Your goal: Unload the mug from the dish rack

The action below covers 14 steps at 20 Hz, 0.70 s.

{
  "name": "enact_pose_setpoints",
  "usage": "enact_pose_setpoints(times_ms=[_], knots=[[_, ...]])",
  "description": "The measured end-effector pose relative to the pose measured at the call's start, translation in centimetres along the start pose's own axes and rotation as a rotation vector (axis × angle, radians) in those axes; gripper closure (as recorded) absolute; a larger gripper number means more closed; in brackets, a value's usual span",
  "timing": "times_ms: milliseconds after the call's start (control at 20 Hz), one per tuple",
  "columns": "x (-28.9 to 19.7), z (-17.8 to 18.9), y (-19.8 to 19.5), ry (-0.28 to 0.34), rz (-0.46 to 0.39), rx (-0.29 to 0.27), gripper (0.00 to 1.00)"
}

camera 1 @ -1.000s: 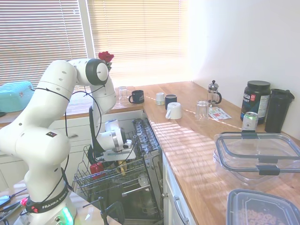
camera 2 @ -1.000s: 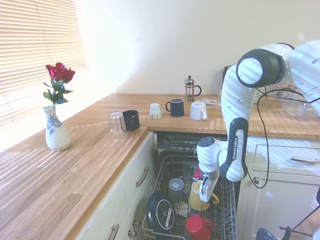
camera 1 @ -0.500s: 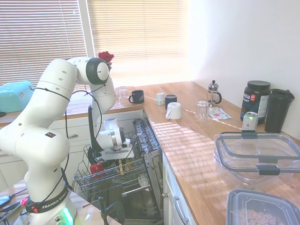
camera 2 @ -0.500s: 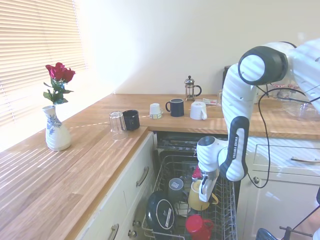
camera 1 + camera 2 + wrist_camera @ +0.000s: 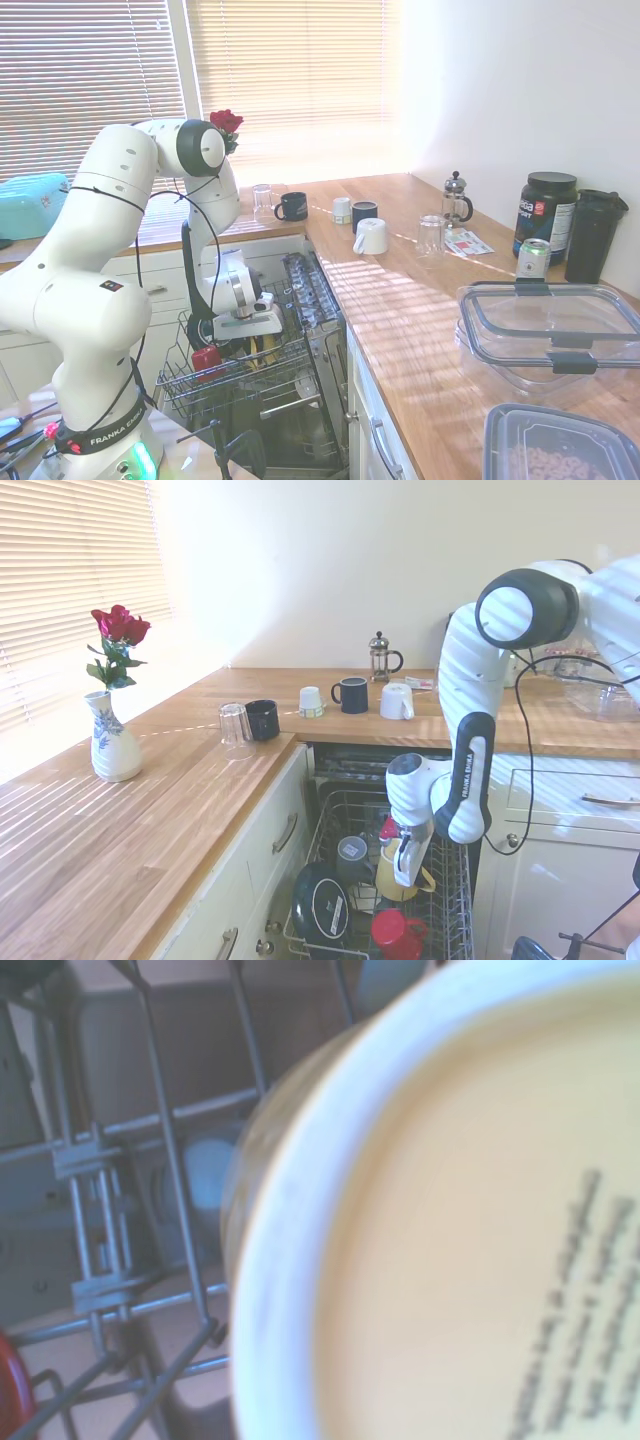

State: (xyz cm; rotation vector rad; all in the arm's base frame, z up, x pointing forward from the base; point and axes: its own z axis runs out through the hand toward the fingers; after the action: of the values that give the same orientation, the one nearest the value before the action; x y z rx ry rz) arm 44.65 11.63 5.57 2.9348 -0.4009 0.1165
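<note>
Grasping step. The gripper (image 5: 404, 865) reaches down into the dish rack (image 5: 452, 910), at the upturned base of the yellow mug (image 5: 393, 878), which stands among the tines beside a grey mug (image 5: 351, 858). Whether the fingers are clamped on the mug cannot be told. Judged next: a firm grip, then a straight lift.

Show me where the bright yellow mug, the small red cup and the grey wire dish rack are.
bright yellow mug (image 5: 392, 876), second exterior view, on its side wall.
small red cup (image 5: 392, 932), second exterior view, on its body.
grey wire dish rack (image 5: 180, 385), first exterior view, on its near wire rim.
</note>
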Motion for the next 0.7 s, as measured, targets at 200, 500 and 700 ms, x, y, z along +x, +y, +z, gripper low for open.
enact_pose_setpoints(times_ms=[200,500,700], knots=[[-1.0,-4.8,-0.1,0.054,-0.005,0.017,1.0],[-1.7,-10.3,1.0,0.107,0.006,0.039,1.0],[-2.2,-13.5,2.1,0.137,0.018,0.06,1.0]])
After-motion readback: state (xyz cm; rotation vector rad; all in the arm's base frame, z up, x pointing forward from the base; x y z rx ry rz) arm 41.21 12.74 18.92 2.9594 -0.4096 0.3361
